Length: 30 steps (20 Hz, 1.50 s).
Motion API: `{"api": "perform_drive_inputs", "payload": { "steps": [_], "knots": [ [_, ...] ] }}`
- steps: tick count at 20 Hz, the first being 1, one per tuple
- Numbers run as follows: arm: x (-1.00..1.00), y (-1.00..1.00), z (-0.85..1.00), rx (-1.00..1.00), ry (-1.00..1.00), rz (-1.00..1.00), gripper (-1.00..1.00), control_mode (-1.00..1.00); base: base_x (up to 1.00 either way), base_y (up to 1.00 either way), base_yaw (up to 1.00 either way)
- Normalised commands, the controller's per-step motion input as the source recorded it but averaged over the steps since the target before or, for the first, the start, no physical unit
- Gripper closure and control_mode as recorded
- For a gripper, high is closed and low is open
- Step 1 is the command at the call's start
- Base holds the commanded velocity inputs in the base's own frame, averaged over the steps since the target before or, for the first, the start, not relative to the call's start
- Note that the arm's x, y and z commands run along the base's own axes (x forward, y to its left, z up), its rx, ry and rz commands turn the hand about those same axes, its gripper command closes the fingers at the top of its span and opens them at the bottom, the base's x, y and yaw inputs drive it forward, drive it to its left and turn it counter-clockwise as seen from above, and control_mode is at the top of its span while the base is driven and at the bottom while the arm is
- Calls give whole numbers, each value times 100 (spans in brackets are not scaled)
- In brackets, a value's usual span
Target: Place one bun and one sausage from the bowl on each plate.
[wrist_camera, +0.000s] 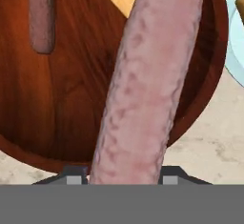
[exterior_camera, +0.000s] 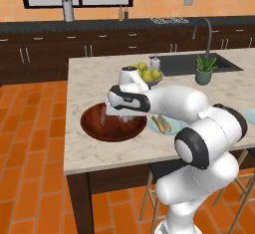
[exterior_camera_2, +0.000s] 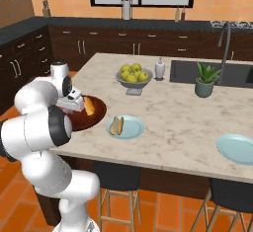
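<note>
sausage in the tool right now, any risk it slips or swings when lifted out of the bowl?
The sausage looks round and smooth, so it may twist between the tool fingers. It seems gripped near one end, so it could swing. It looks straight, probably fairly stiff. If dropped into the bowl, it likely rolls.

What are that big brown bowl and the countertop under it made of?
The bowl looks like polished wood: reddish-brown with visible grain streaks and a soft sheen. The countertop looks like smooth marble or similar stone: pale beige with cloudy grey veining. Both are rendered, so that is only how they look.
</note>
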Motion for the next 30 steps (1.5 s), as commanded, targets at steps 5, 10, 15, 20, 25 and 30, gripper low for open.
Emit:
{"api": "perform_drive_inputs", "payload": {
  "steps": [5,10,15,20,25,30],
  "knots": [
    [-15,-100,50,0,0,0,100,-100,0,0,0],
    [0,-100,19,6,0,10,100,-100,0,0,0],
    [2,-95,1,5,0,15,100,-100,0,0,0],
    [4,-58,-27,0,-2,9,100,-100,0,0,0],
    [27,-52,-23,-2,-3,10,100,-100,0,0,0],
    [19,-46,-30,-9,0,5,100,-100,0,0,0]
  ]
}}
